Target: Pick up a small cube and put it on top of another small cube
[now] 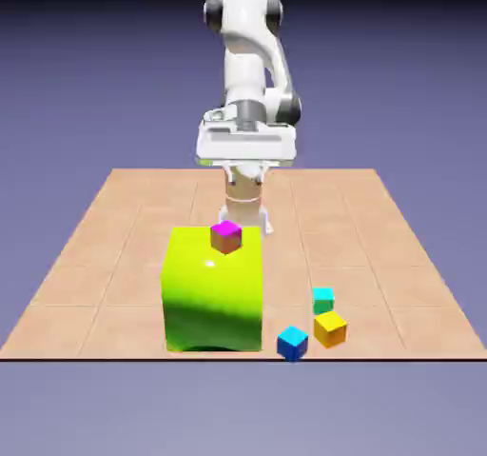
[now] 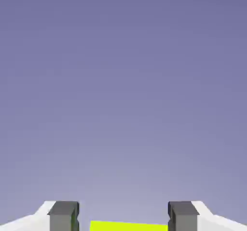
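magenta cube point(image 1: 226, 237) sits atop the big green block point(image 1: 214, 290), turned corner-on to the camera, no long axis, all sides look even. gripper point(image 2: 123, 216) is wide apart, holding nothing.

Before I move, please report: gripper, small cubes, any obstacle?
Gripper open, holding nothing. Magenta cube appears on top of big green block; blue, orange and teal cubes beside it on table, unstacked. Green block may obstruct low moves.

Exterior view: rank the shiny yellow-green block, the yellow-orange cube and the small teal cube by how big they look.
1. Shiny yellow-green block
2. Yellow-orange cube
3. Small teal cube
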You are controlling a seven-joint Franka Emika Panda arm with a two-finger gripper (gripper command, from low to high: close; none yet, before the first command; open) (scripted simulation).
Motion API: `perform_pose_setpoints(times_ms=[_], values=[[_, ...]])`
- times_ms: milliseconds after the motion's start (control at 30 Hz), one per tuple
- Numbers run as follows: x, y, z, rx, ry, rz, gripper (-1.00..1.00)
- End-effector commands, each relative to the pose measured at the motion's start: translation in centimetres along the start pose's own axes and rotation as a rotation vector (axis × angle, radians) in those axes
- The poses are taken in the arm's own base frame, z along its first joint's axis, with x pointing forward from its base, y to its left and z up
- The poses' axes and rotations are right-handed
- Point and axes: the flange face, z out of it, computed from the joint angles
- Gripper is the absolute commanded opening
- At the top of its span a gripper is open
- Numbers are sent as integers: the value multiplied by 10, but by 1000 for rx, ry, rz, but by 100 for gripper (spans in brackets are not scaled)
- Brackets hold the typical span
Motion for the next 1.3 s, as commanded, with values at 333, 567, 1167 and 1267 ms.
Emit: perform_pose_setpoints(times_ms=[333, 567, 1167, 1267], values=[[-27, -28, 120, -152, -308, -304, 0], [-67, -33, 200, -226, -516, -502, 0], [-130, -19, 287, -283, -738, -702, -100], [-117, -34, 276, -271, -702, -651, -100]])
